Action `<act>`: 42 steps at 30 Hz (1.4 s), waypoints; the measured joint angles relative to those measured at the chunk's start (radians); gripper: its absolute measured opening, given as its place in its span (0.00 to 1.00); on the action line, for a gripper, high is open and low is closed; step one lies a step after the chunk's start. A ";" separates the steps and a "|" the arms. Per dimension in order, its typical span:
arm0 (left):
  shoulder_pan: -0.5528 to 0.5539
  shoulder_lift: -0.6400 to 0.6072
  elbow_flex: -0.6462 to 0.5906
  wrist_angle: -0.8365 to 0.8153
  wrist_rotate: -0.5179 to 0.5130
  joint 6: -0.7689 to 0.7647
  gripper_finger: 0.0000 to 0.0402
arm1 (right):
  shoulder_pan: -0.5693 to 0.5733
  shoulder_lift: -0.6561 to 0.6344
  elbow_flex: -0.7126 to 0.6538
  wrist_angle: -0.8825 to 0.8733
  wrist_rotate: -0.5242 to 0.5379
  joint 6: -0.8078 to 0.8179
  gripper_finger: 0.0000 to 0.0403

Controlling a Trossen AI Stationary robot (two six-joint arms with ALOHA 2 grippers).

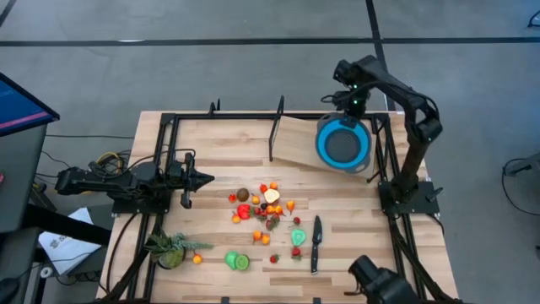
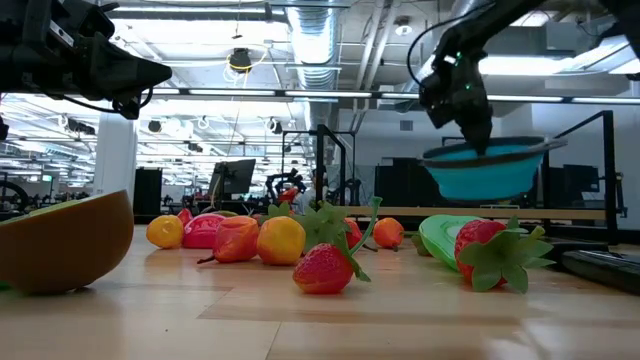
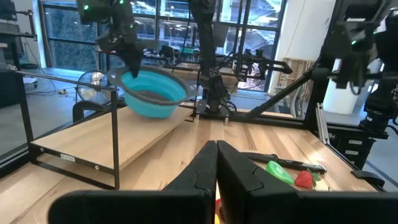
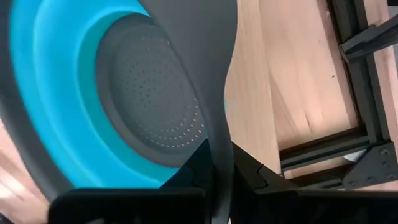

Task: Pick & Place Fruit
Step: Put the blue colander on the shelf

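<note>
While no writing reads, right gripper (image 1: 351,108) grips blue bowl (image 1: 343,144).

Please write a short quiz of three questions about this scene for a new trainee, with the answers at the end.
1. True or false: the right gripper is shut on the rim of the blue bowl and holds it above the table.
2. Which thing lies beside the black-handled knife? A) a green toy fruit B) the leafy plant C) the blue bowl
3. Fill in: the left gripper is ____ and holds nothing.

Key
1. True. In the low view the bowl hangs clear of the wood.
2. A. The plant is at the table's other near corner.
3. shut
</note>
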 joint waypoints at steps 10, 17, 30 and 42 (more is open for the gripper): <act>0.000 0.000 0.000 0.000 0.000 0.000 0.00 | -0.051 0.044 0.004 -0.002 -0.002 -0.026 0.02; 0.000 0.000 0.000 0.000 0.000 0.000 0.00 | -0.071 0.044 0.004 -0.002 -0.002 -0.034 0.02; 0.000 0.000 0.000 0.000 0.000 0.000 0.00 | -0.072 0.044 0.004 0.002 -0.059 -0.067 0.02; 0.000 0.000 0.000 0.000 0.000 0.000 0.00 | -0.062 0.045 0.004 0.002 -0.062 -0.073 0.15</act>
